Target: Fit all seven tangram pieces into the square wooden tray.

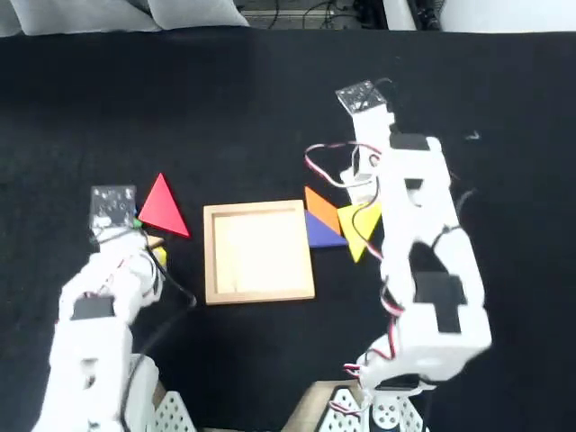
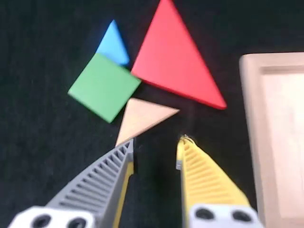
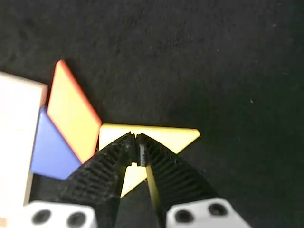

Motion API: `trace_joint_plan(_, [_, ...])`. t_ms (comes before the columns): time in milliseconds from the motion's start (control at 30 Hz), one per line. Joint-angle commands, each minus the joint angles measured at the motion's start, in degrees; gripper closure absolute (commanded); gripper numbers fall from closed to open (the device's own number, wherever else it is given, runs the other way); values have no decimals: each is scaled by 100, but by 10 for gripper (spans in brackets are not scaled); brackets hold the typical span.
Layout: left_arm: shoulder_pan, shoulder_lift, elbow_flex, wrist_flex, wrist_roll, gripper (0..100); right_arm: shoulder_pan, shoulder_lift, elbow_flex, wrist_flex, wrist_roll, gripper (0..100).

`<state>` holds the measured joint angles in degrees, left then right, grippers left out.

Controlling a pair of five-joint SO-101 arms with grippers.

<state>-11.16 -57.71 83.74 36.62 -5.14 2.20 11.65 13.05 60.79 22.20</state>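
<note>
The square wooden tray (image 1: 259, 286) lies mid-table, nothing inside it. Left of it sit a red triangle (image 2: 173, 59), a green square (image 2: 104, 86), a light blue triangle (image 2: 113, 42) and a tan triangle (image 2: 140, 118). My left gripper (image 2: 155, 145) is open just short of the tan triangle's tip, holding nothing. Right of the tray lie an orange parallelogram (image 3: 71, 111), a blue triangle (image 3: 52, 152) and a yellow triangle (image 3: 164, 137). My right gripper (image 3: 137, 137) is shut, its tips over the yellow triangle's edge.
Black cloth covers the table (image 1: 270, 108), with wide free room behind the tray and at the far right. The tray's rim (image 2: 249, 118) stands close beside my left gripper. The orange and blue pieces touch the tray's right side (image 1: 309, 243).
</note>
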Motion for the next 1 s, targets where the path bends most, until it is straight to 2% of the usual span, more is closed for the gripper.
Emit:
trace_joint_plan(0, [-233,1890,-1200,-176,185,845,176,374,-620,62,-18,986])
trace_joint_plan(100, [-312,2215,-1411,-132,193,845,484,611,-778,18,18,986])
trace_joint_plan(233, [-259,2215,-1420,-123,193,845,932,927,-945,26,501,986])
trace_joint_plan(400, [-251,2215,-1420,-132,193,845,967,1226,-840,123,1231,987])
trace_joint_plan(700, [-242,2215,-1420,-141,193,845,1178,1138,-822,1240,2338,988])
trace_joint_plan(833, [-57,2215,-1411,-141,167,845,1301,338,-831,1037,2259,988])
trace_joint_plan(967, [-66,2215,-1420,-141,176,845,1073,-198,-760,352,1292,987])
